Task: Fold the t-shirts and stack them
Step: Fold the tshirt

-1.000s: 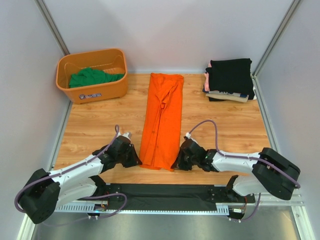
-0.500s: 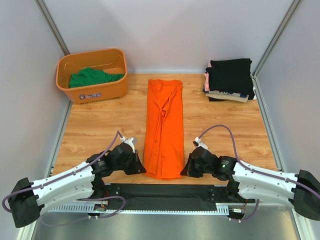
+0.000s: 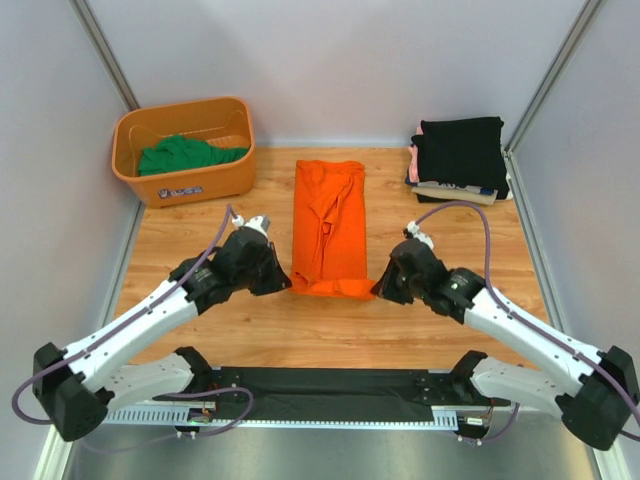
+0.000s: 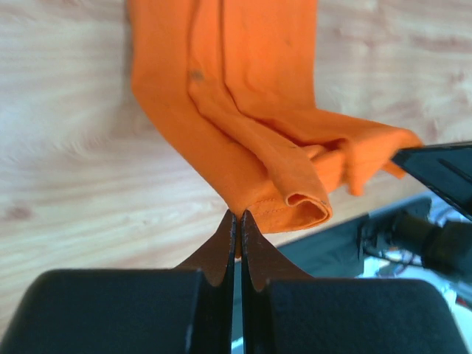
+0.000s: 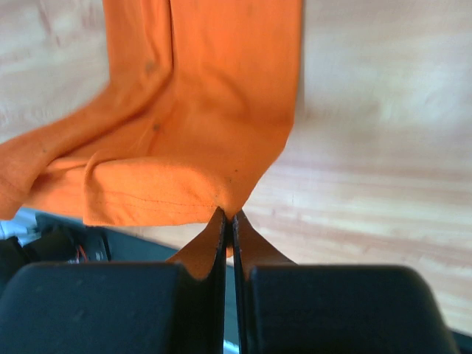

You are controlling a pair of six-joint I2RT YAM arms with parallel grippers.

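Both arms stretched forward, raised over the worktop, left pincer and right pincer each pinching a near corner of the orange t-shirt.

bare counter lies open on either side of the orange t-shirt and along the near edge below it. my left gripper and right gripper pinch its near corners, so the middle strip is taken. the orange basket fills the far left corner and the stack of folded t-shirts the far right. walls close both sides.
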